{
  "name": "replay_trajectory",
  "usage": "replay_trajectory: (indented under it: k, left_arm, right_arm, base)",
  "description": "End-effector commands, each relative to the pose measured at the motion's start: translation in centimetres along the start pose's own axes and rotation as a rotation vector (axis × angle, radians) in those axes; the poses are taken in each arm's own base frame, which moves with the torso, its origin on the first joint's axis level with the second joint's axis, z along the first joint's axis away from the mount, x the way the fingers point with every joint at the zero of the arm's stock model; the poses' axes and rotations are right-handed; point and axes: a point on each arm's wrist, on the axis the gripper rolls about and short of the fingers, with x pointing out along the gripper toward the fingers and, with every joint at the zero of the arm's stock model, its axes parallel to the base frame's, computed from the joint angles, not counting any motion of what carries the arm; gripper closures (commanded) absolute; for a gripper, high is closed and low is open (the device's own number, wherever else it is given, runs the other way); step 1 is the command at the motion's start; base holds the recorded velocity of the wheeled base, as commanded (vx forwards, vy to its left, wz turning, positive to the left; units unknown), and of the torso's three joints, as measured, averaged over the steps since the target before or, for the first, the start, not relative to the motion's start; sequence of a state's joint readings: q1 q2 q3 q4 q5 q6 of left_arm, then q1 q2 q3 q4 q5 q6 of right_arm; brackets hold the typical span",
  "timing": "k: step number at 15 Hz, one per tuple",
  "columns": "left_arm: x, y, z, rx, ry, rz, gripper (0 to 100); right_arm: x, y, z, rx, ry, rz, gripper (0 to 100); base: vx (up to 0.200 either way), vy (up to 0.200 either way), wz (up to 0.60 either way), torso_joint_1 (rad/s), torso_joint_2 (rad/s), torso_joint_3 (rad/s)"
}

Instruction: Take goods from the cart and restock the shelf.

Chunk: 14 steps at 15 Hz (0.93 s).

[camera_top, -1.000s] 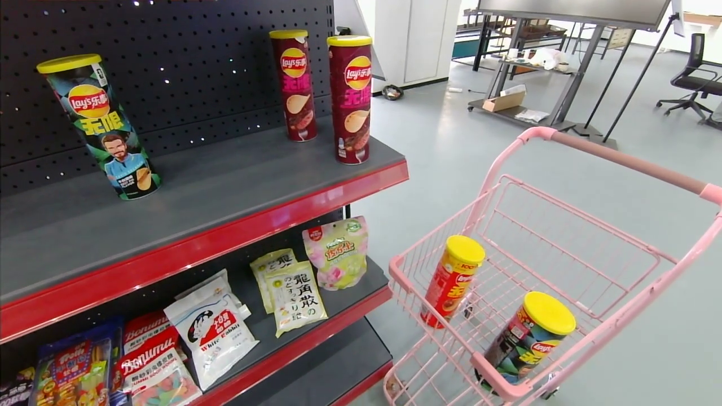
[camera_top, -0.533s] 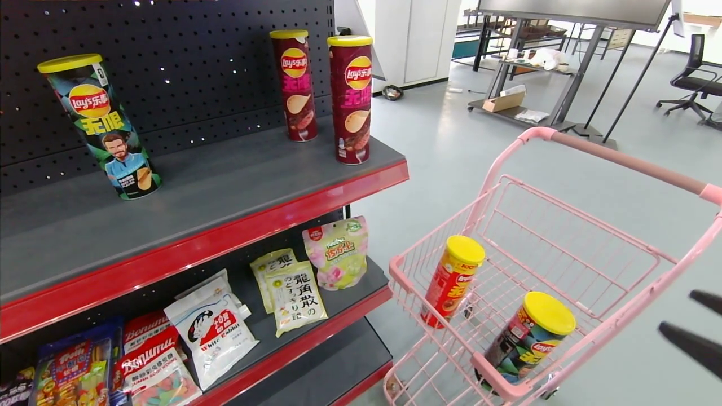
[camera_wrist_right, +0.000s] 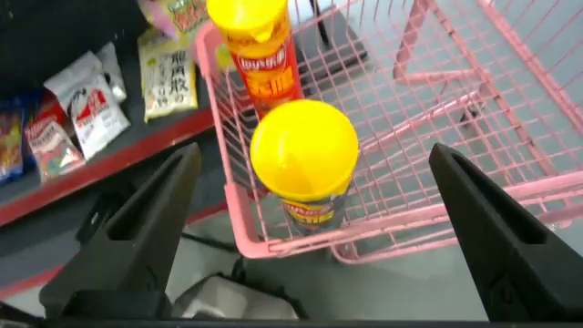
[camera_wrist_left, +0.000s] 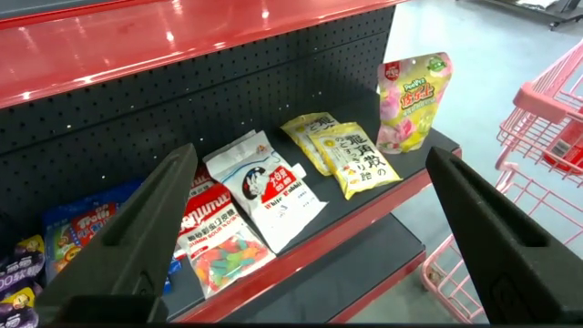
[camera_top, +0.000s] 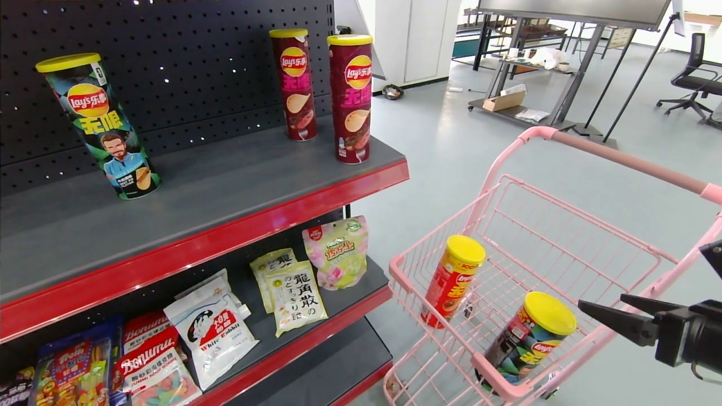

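**While goods lean in the pink cart [camera_top: 620, 155], we hold nothing**

While our right gripper [camera_top: 601, 301] hangs spread and empty at its 3 o'clock, the dark chip can [camera_top: 530, 338] leans, yellow lid up, in the cart's near corner, at 4 o'clock in the head view. A red can [camera_top: 454, 279] leans at its 10 o'clock. Our left gripper [camera_wrist_left: 310, 153], spread and empty, faces snack bags [camera_wrist_left: 351, 159]. We judge the dark can light, stiff yet crushable, and slick; we would grip mid-body, below the lid.
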<state>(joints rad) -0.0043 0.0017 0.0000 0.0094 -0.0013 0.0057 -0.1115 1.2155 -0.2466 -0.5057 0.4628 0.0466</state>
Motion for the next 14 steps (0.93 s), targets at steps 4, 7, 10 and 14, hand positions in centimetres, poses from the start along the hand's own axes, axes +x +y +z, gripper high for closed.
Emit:
replay_trajectory:
  k: [4,7,10,14]
  left_arm:
    - [0.0,0.0,0.0,0.000,-0.002,-0.001,0]
    - [0.0,0.0,0.0,0.000,0.000,-0.001,0]
    - [0.0,0.0,0.0,0.000,0.000,-0.001,0]
    - [0.0,0.0,0.0,0.000,0.000,-0.001,0]
  right_arm:
    - [2.0,-1.1,-1.7,-0.067,0.138,0.060,0]
    - [3.2,-0.9,-2.2,-0.076,0.195,0.092,0]
    - [4.5,-0.9,-2.3,-0.090,0.238,0.055,0]
    - [5.9,-0.8,-2.5,-0.094,0.286,0.069,0]
  base:
    - [0.000,0.000,0.00,0.000,0.00,0.000]
    - [0.000,0.000,0.00,0.000,0.00,0.000]
    - [0.000,0.000,0.00,0.000,0.00,0.000]
    - [0.000,0.000,0.00,0.000,0.00,0.000]
